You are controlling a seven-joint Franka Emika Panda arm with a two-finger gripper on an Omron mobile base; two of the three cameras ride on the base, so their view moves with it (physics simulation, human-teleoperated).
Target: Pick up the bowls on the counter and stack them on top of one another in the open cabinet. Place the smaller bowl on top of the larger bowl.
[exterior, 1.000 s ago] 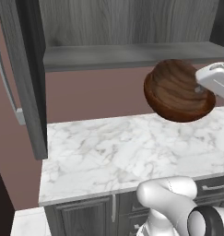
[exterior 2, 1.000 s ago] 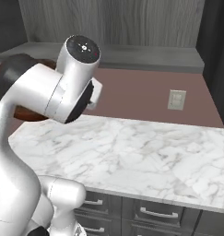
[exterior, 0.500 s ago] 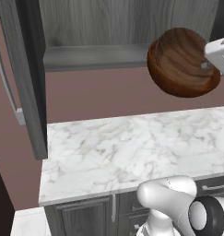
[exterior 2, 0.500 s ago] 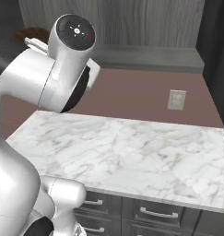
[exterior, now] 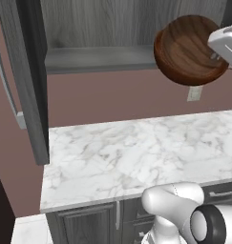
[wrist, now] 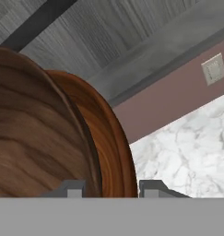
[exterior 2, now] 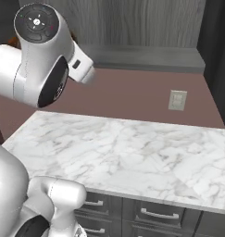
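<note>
Counter: white marble counter [exterior: 136, 152] with grey veining, bare, atop dark grey drawers [exterior 2: 155, 215].
Room: mauve wall with a pale outlet [exterior 2: 177, 100]; open cabinet [exterior: 103, 57] above, its grey shelf at the far side, tall dark door [exterior: 26, 81] at left.
Arm: raised high, wrist near the cabinet shelf's front.
End effector [wrist: 109, 186]: clamped on the rims of two nested bowls, one finger either side.
Bowls [exterior: 189, 50]: two, nested, reddish-brown wood, dark grain stripes, tipped on edge, held in the air well above the counter, level with the shelf.

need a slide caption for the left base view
End effector holds two nested round reddish-brown wooden bowls tilted in the air, level with the open dark grey cabinet's shelf, above the white marble counter.
</note>
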